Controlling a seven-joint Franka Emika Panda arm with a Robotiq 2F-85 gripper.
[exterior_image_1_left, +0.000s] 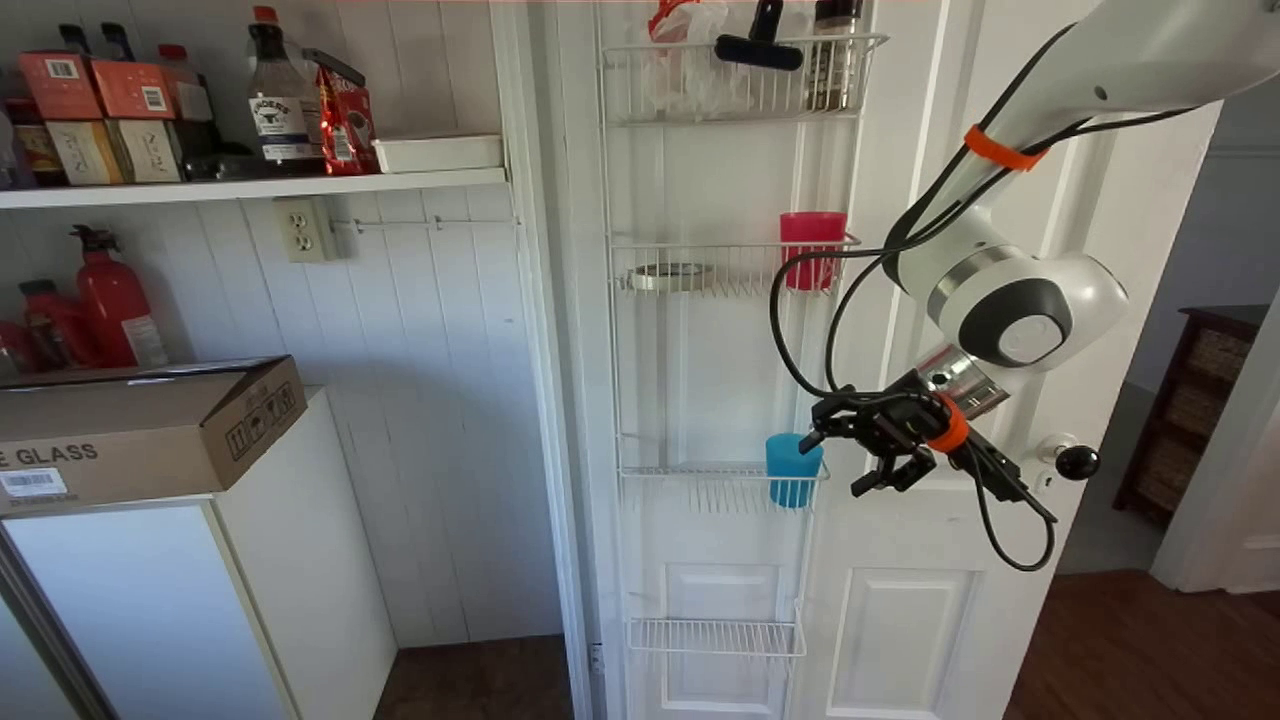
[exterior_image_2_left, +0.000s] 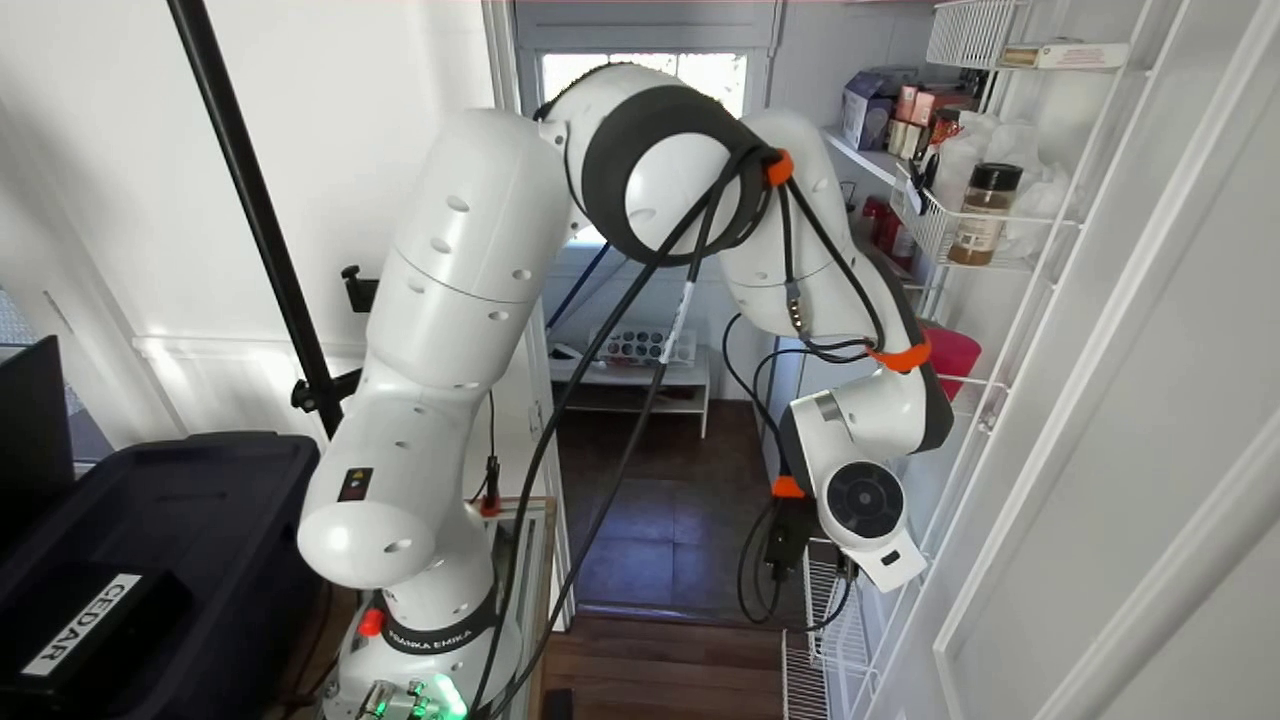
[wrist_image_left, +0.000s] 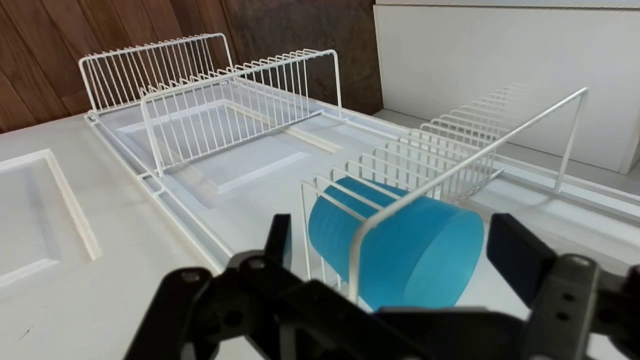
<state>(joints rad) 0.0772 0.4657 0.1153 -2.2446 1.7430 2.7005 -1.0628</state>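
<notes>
My gripper (exterior_image_1_left: 834, 468) is open and empty, in the air just to the right of a blue cup (exterior_image_1_left: 793, 458) in an exterior view. The cup stands upright in a white wire basket (exterior_image_1_left: 715, 470) on the door. In the wrist view the cup (wrist_image_left: 400, 245) lies between the two spread black fingers of the gripper (wrist_image_left: 390, 245), with its open rim towards the camera. The basket's front wire (wrist_image_left: 450, 172) crosses the cup. I cannot see the fingers touching the cup. In an exterior view the arm (exterior_image_2_left: 860, 430) hides the fingers, and the blue cup does not show.
A red cup (exterior_image_1_left: 812, 240) and a round tin-like ring (exterior_image_1_left: 670, 277) sit in the basket above. A higher basket holds plastic bags (exterior_image_1_left: 690, 75) and a spice jar (exterior_image_2_left: 985, 215). Lower baskets (wrist_image_left: 155, 72) hang below. A door knob (exterior_image_1_left: 1078, 462) and a cardboard box (exterior_image_1_left: 110, 430) also show.
</notes>
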